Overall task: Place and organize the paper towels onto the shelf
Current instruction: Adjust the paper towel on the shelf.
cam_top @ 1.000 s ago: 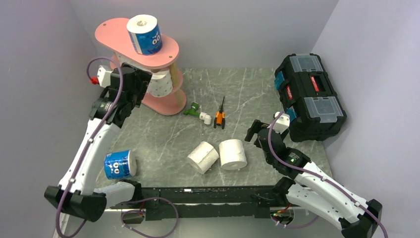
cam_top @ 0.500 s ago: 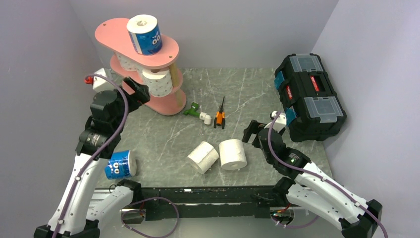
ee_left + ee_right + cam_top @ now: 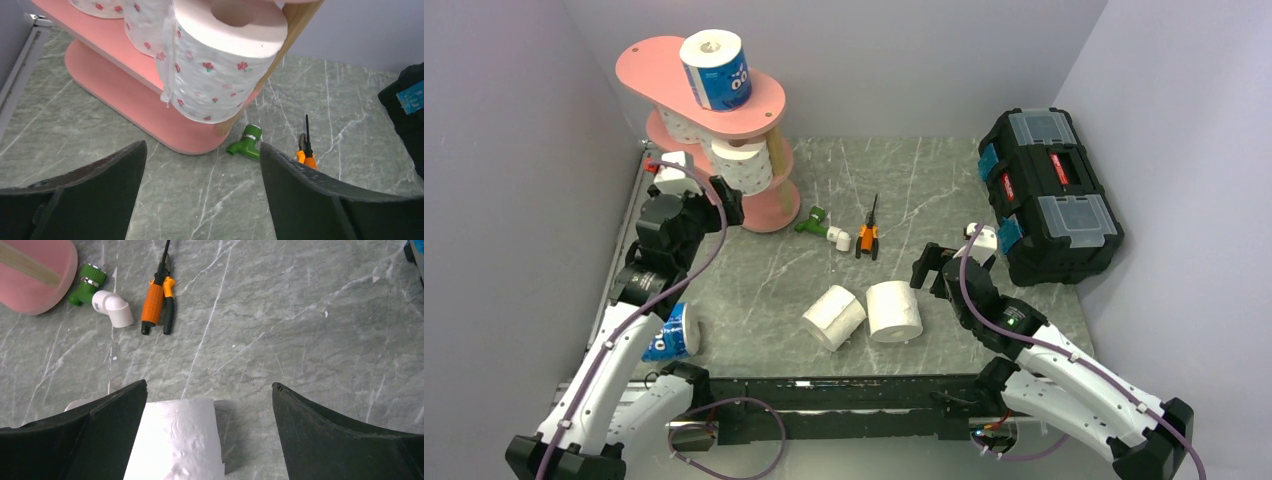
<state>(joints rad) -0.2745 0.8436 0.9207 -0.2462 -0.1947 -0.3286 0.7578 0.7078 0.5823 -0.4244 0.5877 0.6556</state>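
Observation:
The pink three-tier shelf [image 3: 764,100] stands at the far left. A blue-wrapped roll [image 3: 716,70] stands on its top board. Pink-dotted rolls [image 3: 746,165] sit on the middle board, also in the left wrist view [image 3: 220,60]. My left gripper [image 3: 724,200] is open and empty, just in front of the shelf. Two plain white rolls [image 3: 834,316] [image 3: 894,310] lie on the table's middle. A second blue-wrapped roll [image 3: 669,332] lies at the near left, partly behind my left arm. My right gripper [image 3: 934,265] is open and empty, just right of the plain roll [image 3: 175,440].
A black toolbox [image 3: 1049,195] stands at the right. A white-and-green plastic tool [image 3: 824,225] and orange-handled pliers [image 3: 867,235] lie on the grey marble table [image 3: 924,190] between shelf and toolbox. Walls close in left, back and right.
My left gripper has moved slightly down and toward the near side by the shelf's middle tier, facing the dotted roll there. My right gripper has edged slightly left toward the plain roll.

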